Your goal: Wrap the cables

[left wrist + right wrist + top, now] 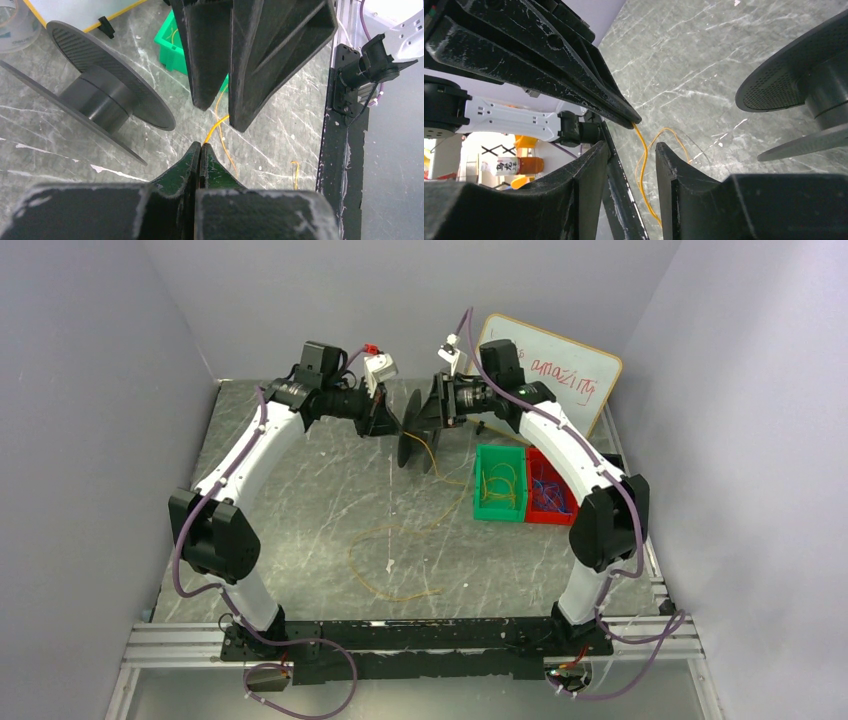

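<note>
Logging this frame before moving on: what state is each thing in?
Left tool: shut on the yellow cable.
Right tool: open, cable passing through its gap.
Yellow cable: pinched, rest lying in loose loops.
Black spool: hub bare where visible.
Green bin: holds coiled yellow wires.
Red bin: holds blue-purple wires.

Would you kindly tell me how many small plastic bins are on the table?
2. The green bin sits right of centre; the red bin adjoins its right side, partly behind the right arm. No others visible.
</note>
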Controlling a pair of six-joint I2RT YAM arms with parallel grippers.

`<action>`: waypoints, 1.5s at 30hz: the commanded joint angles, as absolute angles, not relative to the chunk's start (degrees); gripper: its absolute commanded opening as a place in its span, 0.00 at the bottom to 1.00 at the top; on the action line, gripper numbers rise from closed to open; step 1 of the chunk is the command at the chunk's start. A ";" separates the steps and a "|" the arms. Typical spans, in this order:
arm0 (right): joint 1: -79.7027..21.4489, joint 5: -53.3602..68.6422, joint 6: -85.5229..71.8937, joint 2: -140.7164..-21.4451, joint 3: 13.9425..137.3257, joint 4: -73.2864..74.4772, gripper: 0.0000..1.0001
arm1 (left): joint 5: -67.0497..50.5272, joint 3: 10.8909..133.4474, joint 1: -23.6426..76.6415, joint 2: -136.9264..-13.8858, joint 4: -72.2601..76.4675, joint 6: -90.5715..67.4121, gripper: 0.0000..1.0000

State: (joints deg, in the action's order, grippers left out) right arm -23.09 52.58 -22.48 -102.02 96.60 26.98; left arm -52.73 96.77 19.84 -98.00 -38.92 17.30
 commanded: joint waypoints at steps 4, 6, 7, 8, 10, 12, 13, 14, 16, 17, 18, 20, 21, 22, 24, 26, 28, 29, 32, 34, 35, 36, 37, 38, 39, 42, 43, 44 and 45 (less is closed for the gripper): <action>-24.19 51.95 -19.78 -103.02 98.19 27.95 0.43 | -55.63 97.61 20.13 -95.51 -39.46 17.89 0.03; -24.17 52.06 -19.50 -103.07 97.94 27.97 0.42 | -55.49 97.41 20.13 -95.32 -39.39 17.98 0.03; -24.24 52.30 -19.48 -103.09 97.78 27.98 0.40 | -55.39 97.31 20.12 -95.28 -39.42 18.01 0.03; -24.18 52.56 -19.51 -103.06 97.55 28.03 0.37 | -55.31 97.23 20.13 -95.20 -39.39 18.08 0.03; -24.23 52.65 -19.46 -102.93 97.15 27.77 0.29 | -55.20 97.13 20.10 -94.98 -39.39 18.19 0.03; -24.22 52.53 -19.72 -102.75 96.79 27.48 0.24 | -55.19 97.12 20.13 -95.02 -39.54 18.31 0.03; -24.20 52.33 -19.76 -102.72 96.77 27.39 0.22 | -55.27 97.04 20.13 -95.04 -39.47 18.36 0.02; -24.18 52.30 -19.84 -102.73 96.76 27.21 0.21 | -55.28 97.03 20.13 -95.11 -39.46 18.29 0.03; -24.23 52.42 -19.95 -102.93 97.01 27.22 0.23 | -55.44 97.16 20.13 -95.23 -39.42 18.19 0.03; -24.24 52.54 -20.09 -103.18 97.24 27.34 0.26 | -55.48 97.20 20.13 -95.34 -39.38 18.15 0.02; -24.19 52.56 -20.12 -103.45 97.42 27.46 0.30 | -55.61 97.33 20.10 -95.35 -39.45 18.10 0.03; -24.20 52.64 -19.90 -103.85 97.60 27.74 0.30 | -55.63 97.43 20.13 -95.38 -39.54 18.11 0.03; -24.29 52.69 -19.90 -103.96 97.52 27.77 0.29 | -55.63 97.47 20.13 -95.35 -39.52 18.11 0.03; -24.27 52.73 -19.91 -104.05 97.51 27.76 0.27 | -55.61 97.51 20.13 -95.36 -39.59 18.11 0.03; -24.30 52.82 -19.94 -104.10 97.45 27.80 0.23 | -55.56 97.53 20.13 -95.32 -39.57 18.19 0.03; -24.32 52.78 -19.83 -103.83 97.16 27.73 0.18 | -55.42 97.56 20.13 -95.33 -39.72 18.33 0.03; -24.31 52.97 -19.79 -103.58 96.88 27.67 0.17 | -55.25 97.48 20.13 -95.36 -39.72 18.36 0.02; -24.29 53.07 -19.78 -103.52 96.78 27.71 0.17 | -55.26 97.47 20.06 -95.36 -39.73 18.43 0.03; -24.21 53.17 -19.65 -103.37 96.48 27.85 0.17 | -55.06 97.40 20.04 -95.35 -39.73 18.54 0.03; -24.24 53.17 -19.56 -103.29 96.25 27.70 0.17 | -55.02 97.47 20.04 -95.34 -39.73 18.63 0.03; -24.27 53.24 -19.47 -103.27 96.12 27.72 0.17 | -54.94 97.47 20.00 -95.36 -39.73 18.63 0.03; -24.25 53.26 -19.43 -103.32 96.13 27.79 0.16 | -54.98 97.47 19.96 -95.43 -39.73 18.63 0.03; -24.30 53.34 -19.47 -103.35 96.05 27.83 0.14 | -54.93 97.47 19.95 -95.44 -39.73 18.64 0.03; -24.23 53.35 -19.45 -103.44 96.08 27.84 0.12 | -54.93 97.53 19.95 -95.51 -39.73 18.63 0.03; -24.22 53.35 -19.45 -103.49 96.07 27.90 0.09 | -54.92 97.55 19.89 -95.53 -39.73 18.59 0.03; -24.24 53.60 -19.43 -103.77 96.38 28.16 0.00 | -54.72 97.47 19.86 -95.60 -39.51 18.50 0.03; -24.24 53.80 -19.52 -103.87 96.67 28.25 0.00 | -54.61 97.47 19.86 -95.74 -39.42 18.42 0.03; -24.25 53.78 -19.45 -103.96 96.88 28.45 0.00 | -54.35 97.55 19.86 -95.90 -39.25 18.19 0.03; -24.22 53.35 -19.43 -104.09 97.44 28.77 0.00 | -53.87 97.56 19.86 -96.01 -38.91 17.67 0.03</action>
